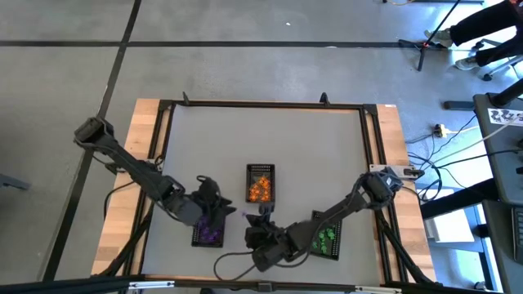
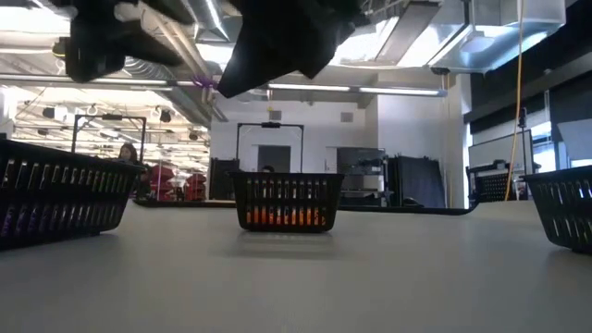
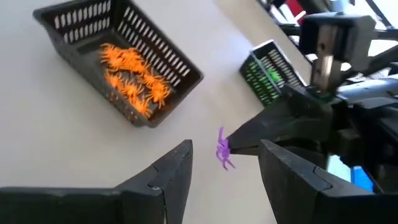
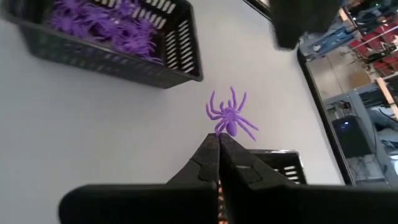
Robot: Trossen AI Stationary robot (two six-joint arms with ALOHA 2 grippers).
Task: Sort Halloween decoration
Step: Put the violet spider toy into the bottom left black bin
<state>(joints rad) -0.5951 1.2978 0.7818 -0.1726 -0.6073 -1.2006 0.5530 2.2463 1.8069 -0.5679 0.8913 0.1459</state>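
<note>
Purple spider (image 4: 230, 116) pinched in clenched right pincer (image 4: 219, 146) tips; left pincer (image 3: 224, 171) part open, empty, facing it.

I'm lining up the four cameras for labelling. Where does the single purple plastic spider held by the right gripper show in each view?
High view: too small to make out between the two grippers.
Low view: not visible.
Left wrist view: purple plastic spider at the right gripper's tip, between the left gripper's open fingers.
Right wrist view: just beyond the shut fingertips.
Shared landmark: black mesh tray of orange trinkets, seen in the high, low and left wrist views.
</note>
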